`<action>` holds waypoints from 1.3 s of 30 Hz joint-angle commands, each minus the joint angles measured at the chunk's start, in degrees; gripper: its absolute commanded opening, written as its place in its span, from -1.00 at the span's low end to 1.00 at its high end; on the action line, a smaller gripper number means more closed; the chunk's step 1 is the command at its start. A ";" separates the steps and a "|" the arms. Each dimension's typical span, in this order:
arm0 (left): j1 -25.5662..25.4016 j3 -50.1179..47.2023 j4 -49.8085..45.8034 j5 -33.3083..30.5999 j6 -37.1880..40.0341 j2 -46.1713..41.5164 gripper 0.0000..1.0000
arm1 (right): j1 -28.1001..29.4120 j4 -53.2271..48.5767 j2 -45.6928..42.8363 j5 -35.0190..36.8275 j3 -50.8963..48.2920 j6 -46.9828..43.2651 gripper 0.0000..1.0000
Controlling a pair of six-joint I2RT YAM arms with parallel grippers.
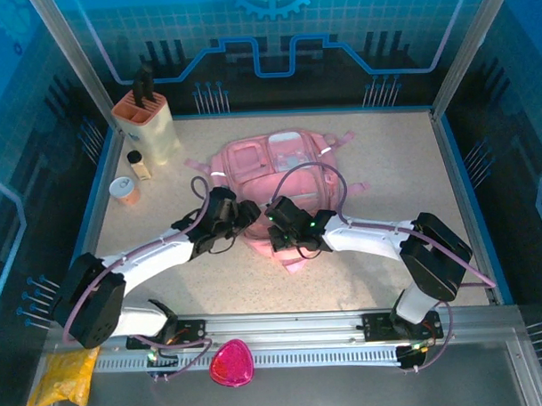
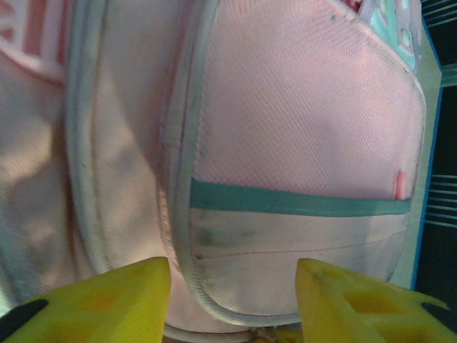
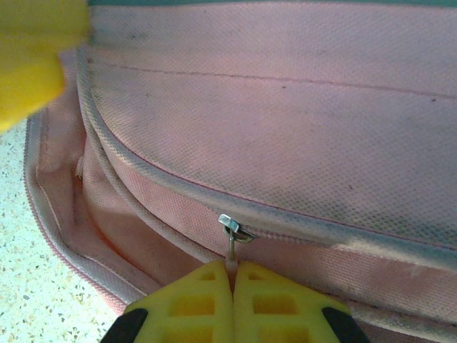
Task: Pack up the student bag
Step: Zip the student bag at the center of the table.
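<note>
We see the bag [image 1: 278,158] lying flat near the middle of the worktop [image 1: 403,163], front side up, with its straps spread to either side. Both arms reach in to its near end.

Our left pincer [image 1: 251,213] sits at the bag's near-left edge. In the left wrist view its yellow fingers [image 2: 107,300] stand apart. The rounded bottom of a mesh pocket [image 2: 300,128], crossed by a teal band [image 2: 300,202], lies between and beyond them. We see nothing gripped there.

Our right pincer [image 3: 233,275] is at the near edge, just beside the left one. Its fingers are pressed together on the zip pull [image 3: 232,239], whose tab runs down into the seam between them. The zip follows a curved pink seam.

At the far-left corner stands a knife block [image 1: 146,123], with a small bottle [image 1: 139,165] and a cup [image 1: 124,188] just beside it. On the near ledge by the arm bases lie a magenta pouch [image 1: 231,363] and a yellow packet [image 1: 65,375], well apart from the bag.
</note>
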 commanded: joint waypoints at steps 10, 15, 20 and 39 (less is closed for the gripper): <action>-0.13 3.01 -4.40 -13.34 -0.63 4.39 -1.00 | -0.95 -2.35 -3.48 3.97 -2.29 -0.34 -1.00; 5.22 2.28 -5.44 -11.88 5.10 3.35 -1.00 | -5.42 -3.79 -7.25 4.51 -5.50 -2.03 -1.00; 11.10 3.37 -7.55 -9.48 10.89 2.87 -1.00 | -10.37 -4.65 -9.58 4.98 -7.87 -4.68 -1.00; 2.85 -3.94 -1.14 -2.26 -10.77 -9.19 0.09 | -4.65 -2.69 -6.66 -1.16 -3.75 -3.92 -1.00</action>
